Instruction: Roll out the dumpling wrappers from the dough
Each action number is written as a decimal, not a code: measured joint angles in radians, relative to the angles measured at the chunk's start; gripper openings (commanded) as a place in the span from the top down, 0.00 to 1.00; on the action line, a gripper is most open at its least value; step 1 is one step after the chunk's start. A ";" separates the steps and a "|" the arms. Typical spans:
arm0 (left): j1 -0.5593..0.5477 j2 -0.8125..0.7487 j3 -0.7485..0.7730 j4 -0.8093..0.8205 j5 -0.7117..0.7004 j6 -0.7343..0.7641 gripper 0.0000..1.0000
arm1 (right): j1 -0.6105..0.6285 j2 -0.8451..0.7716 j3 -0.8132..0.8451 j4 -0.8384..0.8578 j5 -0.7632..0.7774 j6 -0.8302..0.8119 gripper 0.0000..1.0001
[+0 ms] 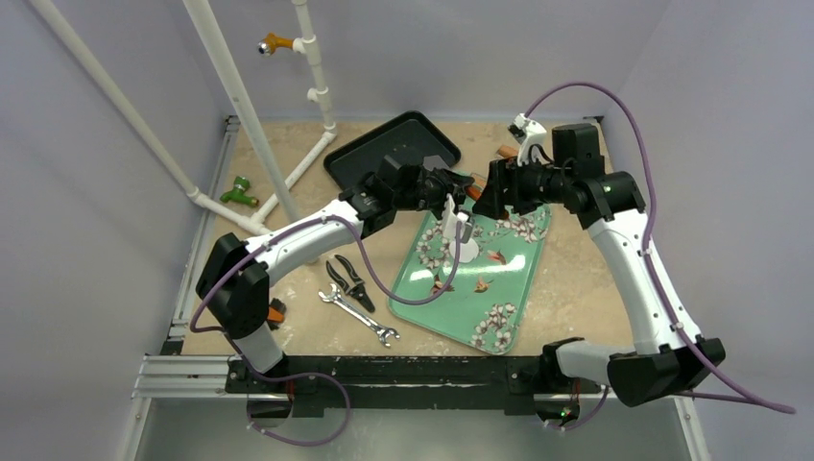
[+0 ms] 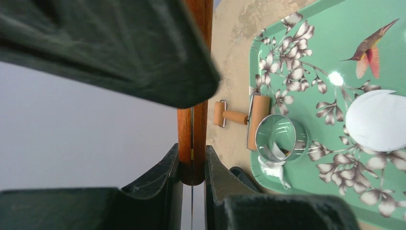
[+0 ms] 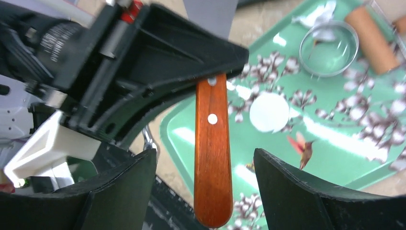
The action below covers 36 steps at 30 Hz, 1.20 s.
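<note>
One dumpling wrapper (image 2: 376, 120), a thin white disc, lies on the green flowered tray (image 1: 509, 288). It also shows in the right wrist view (image 3: 269, 111) and in the top view (image 1: 466, 252). The metal ring cutter (image 2: 281, 138) stands on the tray near a dough scrap (image 2: 275, 170). A wooden roller (image 2: 258, 120) lies at the tray's edge. My left gripper (image 2: 193, 158) is shut on the red-brown wooden handle (image 2: 191, 139) of a bladed tool, held above the tray. My right gripper (image 3: 205, 155) is open, its fingers on either side of the handle's end (image 3: 213, 191) without touching it.
A black tray (image 1: 384, 149) sits at the back. Pliers (image 1: 350, 281) and a wrench (image 1: 360, 315) lie left of the green tray. A green tap (image 1: 238, 192) and white pipes (image 1: 240, 106) stand at the back left.
</note>
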State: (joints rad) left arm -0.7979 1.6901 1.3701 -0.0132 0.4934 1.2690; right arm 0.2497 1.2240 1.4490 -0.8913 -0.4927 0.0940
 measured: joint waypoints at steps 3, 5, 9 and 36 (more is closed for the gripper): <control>0.001 0.000 0.000 0.010 0.000 0.038 1.00 | 0.002 0.029 0.011 -0.074 0.000 -0.005 0.26; 0.002 0.000 -0.005 0.017 0.000 0.061 1.00 | 0.010 0.048 0.022 -0.111 0.005 -0.010 0.29; 0.003 0.000 -0.013 0.019 0.002 0.097 1.00 | 0.038 0.072 0.039 -0.143 0.018 -0.015 0.43; 0.002 -0.021 -0.089 0.158 -0.010 0.013 0.00 | 0.057 0.078 -0.021 -0.086 0.139 -0.002 1.00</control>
State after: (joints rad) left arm -0.7956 1.6688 1.2808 0.1448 0.4835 1.2816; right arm 0.3069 1.3022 1.4277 -0.9771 -0.3534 0.0921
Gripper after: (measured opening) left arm 0.976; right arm 0.281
